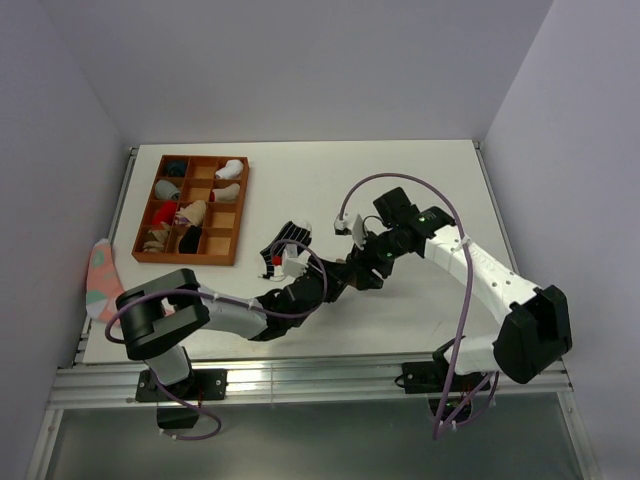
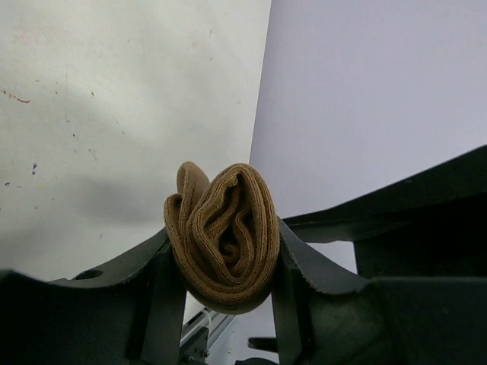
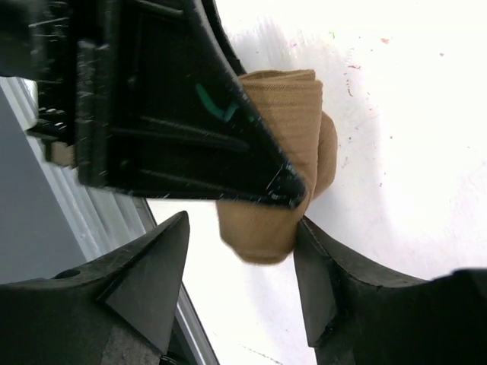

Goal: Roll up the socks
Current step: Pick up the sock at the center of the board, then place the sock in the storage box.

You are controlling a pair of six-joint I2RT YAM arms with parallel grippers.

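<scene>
A tan-brown sock (image 2: 224, 236), rolled into a tight bundle, sits clamped between the two fingers of my left gripper (image 2: 224, 255), held above the table. My right gripper (image 3: 242, 224) stands open right at the same roll (image 3: 285, 129). One of its fingers (image 3: 323, 281) touches the roll's side, and a gap shows on the other side. From above, the two grippers meet mid-table, left (image 1: 343, 278) and right (image 1: 368, 262). The black sock with thin white stripes (image 1: 288, 238) lies flat on the table behind them.
A brown compartment tray (image 1: 238, 215) with several sock bundles stands at the back left. A pink sock with teal patches (image 1: 100, 275) lies at the table's left edge. The metal rail (image 1: 300, 378) runs along the near edge.
</scene>
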